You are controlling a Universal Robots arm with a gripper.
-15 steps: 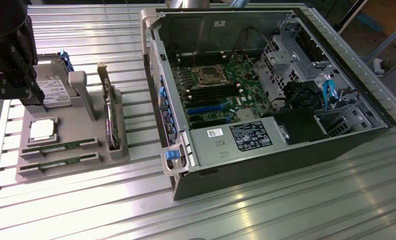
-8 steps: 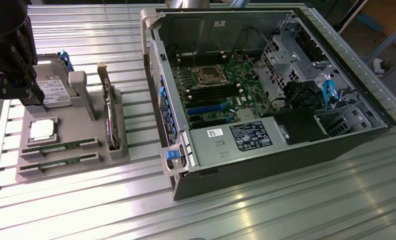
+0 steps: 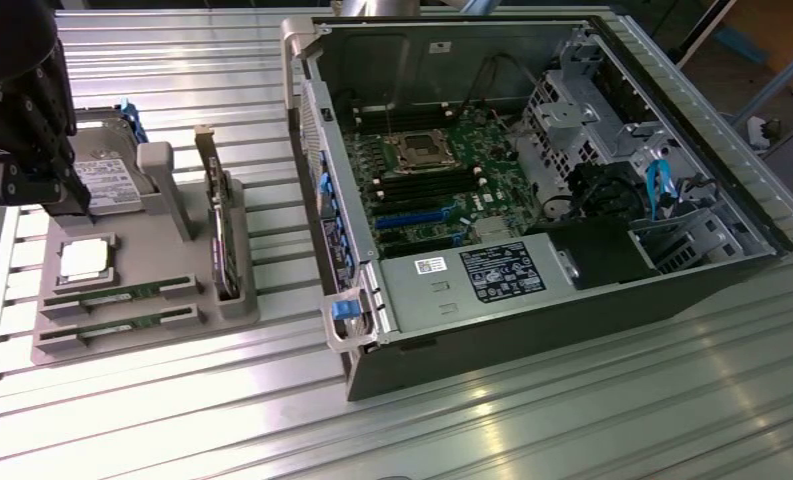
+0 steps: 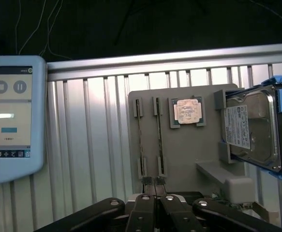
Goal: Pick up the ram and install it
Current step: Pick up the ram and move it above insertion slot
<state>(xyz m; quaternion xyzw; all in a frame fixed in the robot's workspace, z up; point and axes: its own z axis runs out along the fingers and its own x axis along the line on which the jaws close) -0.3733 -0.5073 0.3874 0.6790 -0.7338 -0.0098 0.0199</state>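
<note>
Hovering over the grey fixture point(image 4: 179, 154), my gripper point(image 4: 155, 186) has its two fingers pressed together with nothing between them. The ram point(image 4: 159, 140) sits in its slot just ahead of my fingertips, roughly in line with them. Its twin point(image 4: 140, 140) lies in the neighbouring slot, close alongside.

I judge this step is the approach. I want to be centred on one stick only, squared to its long edge, with my jaws parted before descending, since shut fingers would only knock the thin board. The gap between the sticks looks narrow, so a finger could catch the twin.

Beside the sticks' far ends the square processor point(image 4: 188, 111) rests in its pocket. Farther out that way the hard drive point(image 4: 252, 128) stands in blue rails, tall enough to need clearing. An upright expansion card point(image 3: 220, 240) stands along the fixture's edge nearest me. The open computer case point(image 3: 530, 330), where the ram must go, is well apart toward the exterior view's right. A tablet point(image 4: 10, 116) lies off my other side.
</note>
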